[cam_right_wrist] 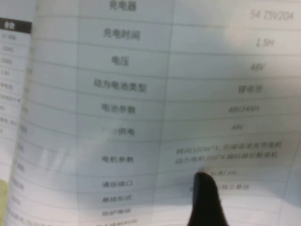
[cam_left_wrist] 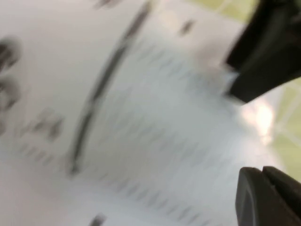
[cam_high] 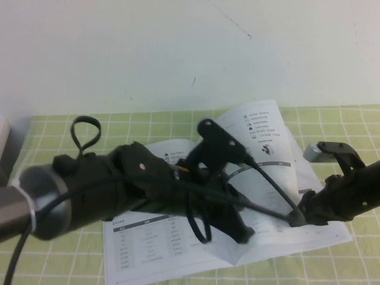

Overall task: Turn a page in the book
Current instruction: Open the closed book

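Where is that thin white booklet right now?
In the high view, the thin white glossy booklet lies open on the green checked cloth, under the left pincer, with the right pincer on its right-hand page.

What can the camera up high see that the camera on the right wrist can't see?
Only the high view shows the whole open book lying on the green checked tablecloth, one page curling up, the left gripper down over the middle of the book and the right gripper at the book's right side.

Only the right wrist view shows the table of words printed on the page, close enough to make out its rows, with one dark finger right against the paper.

Both show the white printed pages of the book.
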`<state>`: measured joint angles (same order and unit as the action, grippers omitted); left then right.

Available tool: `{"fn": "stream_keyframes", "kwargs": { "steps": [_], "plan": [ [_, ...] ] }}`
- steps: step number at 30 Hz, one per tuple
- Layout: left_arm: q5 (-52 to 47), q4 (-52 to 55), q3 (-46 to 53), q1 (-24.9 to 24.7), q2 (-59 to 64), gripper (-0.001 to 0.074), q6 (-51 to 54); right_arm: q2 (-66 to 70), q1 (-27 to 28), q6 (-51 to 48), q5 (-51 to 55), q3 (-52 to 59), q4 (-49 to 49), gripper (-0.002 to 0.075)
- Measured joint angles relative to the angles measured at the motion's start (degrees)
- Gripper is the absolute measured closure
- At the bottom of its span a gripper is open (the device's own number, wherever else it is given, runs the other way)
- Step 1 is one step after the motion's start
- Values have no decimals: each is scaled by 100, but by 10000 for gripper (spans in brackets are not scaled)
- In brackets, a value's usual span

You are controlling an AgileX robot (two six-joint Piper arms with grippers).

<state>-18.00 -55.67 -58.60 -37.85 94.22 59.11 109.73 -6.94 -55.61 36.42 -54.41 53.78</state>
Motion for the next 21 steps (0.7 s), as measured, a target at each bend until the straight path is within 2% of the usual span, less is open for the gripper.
{"fn": "stream_keyframes", "kwargs": {
  "steps": [7, 10, 14, 21],
  "plan": [
    [775, 198, 0, -1535, 175, 738, 699, 23, 0, -21, 34, -27, 21, 300],
    [1308, 483, 0, -1945, 537, 738, 778, 35, 0, -35, 44, -27, 34, 301],
    [1902, 611, 0, -2180, 997, 738, 1086, 35, 0, -35, 54, -27, 34, 301],
    [2592, 622, 0, -2195, 1378, 738, 1289, 35, 0, -40, 54, -27, 37, 302]
  ]
}}
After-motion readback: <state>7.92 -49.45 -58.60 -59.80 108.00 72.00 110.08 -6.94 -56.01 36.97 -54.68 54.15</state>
